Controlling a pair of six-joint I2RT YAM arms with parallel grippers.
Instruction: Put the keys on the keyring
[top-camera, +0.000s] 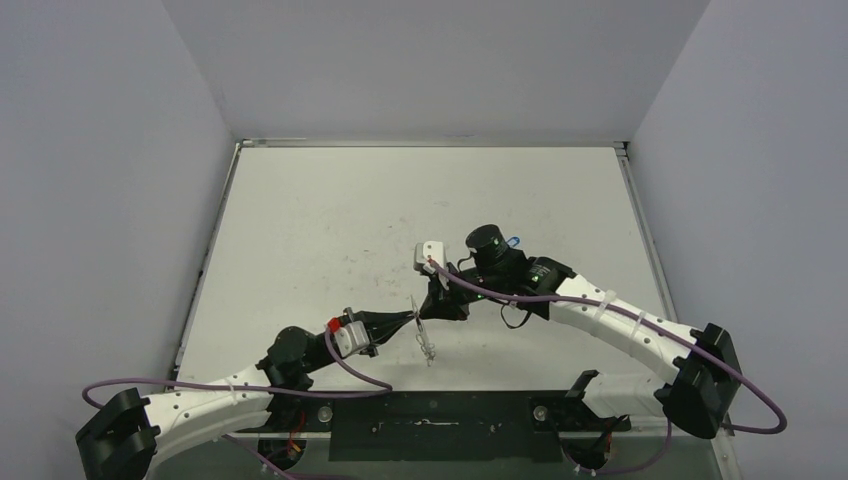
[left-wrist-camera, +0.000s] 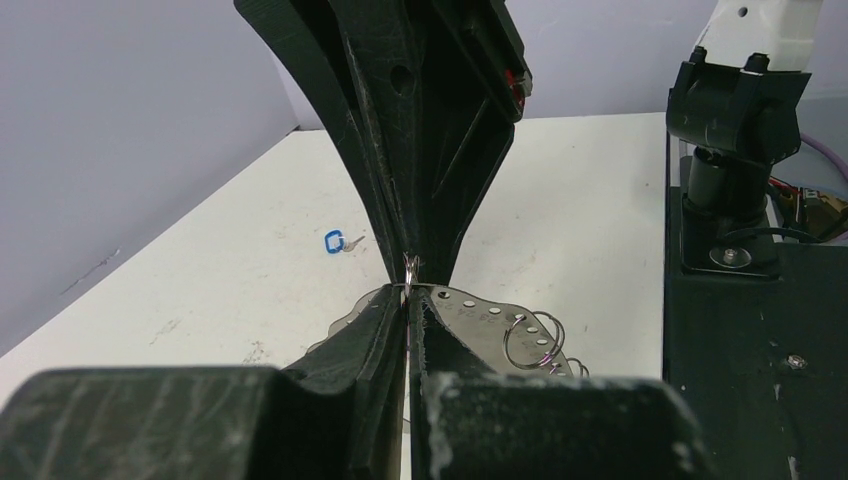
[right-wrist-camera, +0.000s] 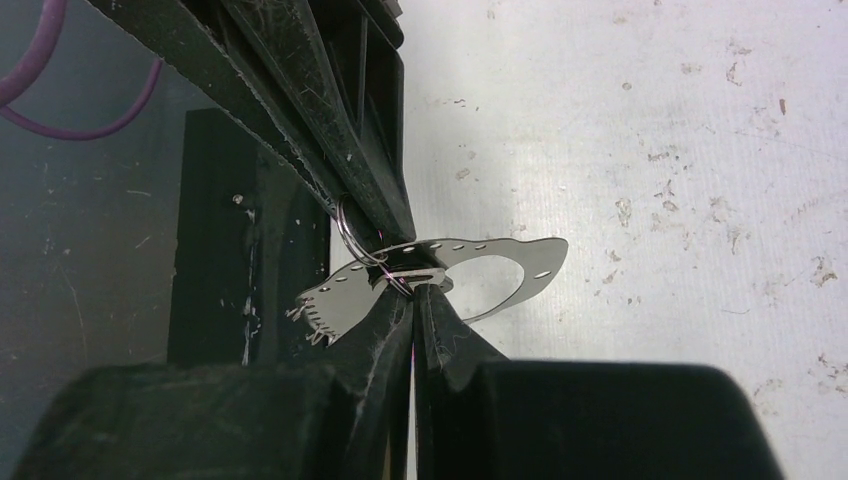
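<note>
- The left end effector (left-wrist-camera: 408, 300) has its fingers pressed together on the rim of the keyring (left-wrist-camera: 470, 312) and holds the pale plate in the air above the desk (top-camera: 330, 220).
- In the top view the keyring (top-camera: 425, 338) hangs edge-on between the two arms, near the front of the desk and close to the dark base rail (top-camera: 430, 425).
- The right end effector (right-wrist-camera: 412, 295) meets the left one tip to tip at the same stretch of rim, its fingers closed to a thin slit.
- Between the right tips sits a small bright metal piece (right-wrist-camera: 415, 273) that touches the plate. It may be a key shaft, but the view is too tight to be sure.
- Seen from the right wrist, the plate (right-wrist-camera: 345, 295) hangs roughly upright, showing small holes along its band and a toothed corner towards the rail.
- A wire loop (right-wrist-camera: 350, 230) passes through the rim right beside the left fingers. More wire loops (left-wrist-camera: 530, 340) hang at the plate's far side.
- The blue-headed key (left-wrist-camera: 333, 242) lies flat on the desk, well apart from the keyring and untouched. From above, the blue-headed key (top-camera: 513, 240) shows just beside the right arm's wrist.
</note>
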